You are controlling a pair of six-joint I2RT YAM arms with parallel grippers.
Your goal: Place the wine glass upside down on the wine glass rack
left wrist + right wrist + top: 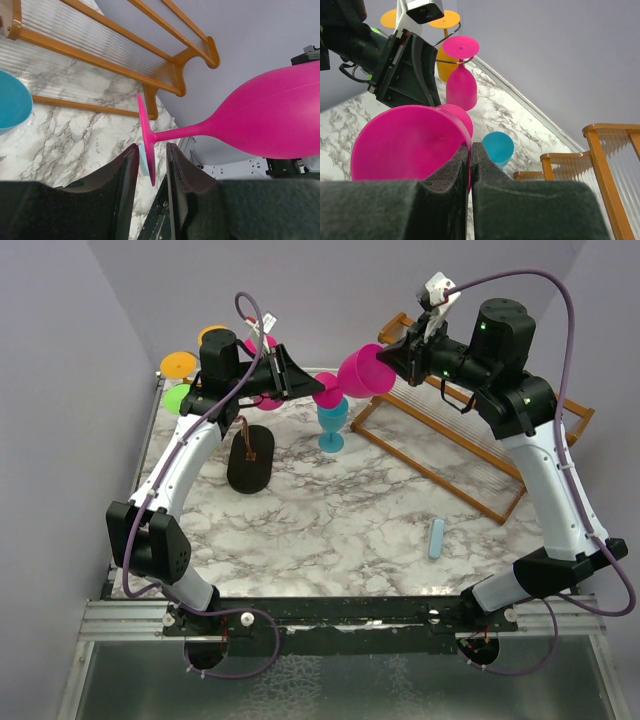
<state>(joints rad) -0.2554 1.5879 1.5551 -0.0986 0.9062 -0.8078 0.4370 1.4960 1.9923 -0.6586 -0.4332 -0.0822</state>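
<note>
The pink wine glass [362, 372] lies level in the air, bowl to the right and foot to the left. My right gripper [388, 360] is shut on the bowl's rim [462, 142], one finger inside and one outside. My left gripper [151, 147] stands open around the glass's round foot [146, 130], with a narrow gap on each side of it. The wine glass rack [250, 460], a dark wire tree on a black oval base, stands at the back left. Hanging upside down from its arms are another pink glass [461, 85], orange glasses [178, 365] and a green one [178, 398].
A blue wine glass [333, 425] stands upright on the marble table just under the held glass. A large wooden slatted rack [470, 440] lies at the back right. A small light-blue piece [436, 538] lies on the table near the right arm.
</note>
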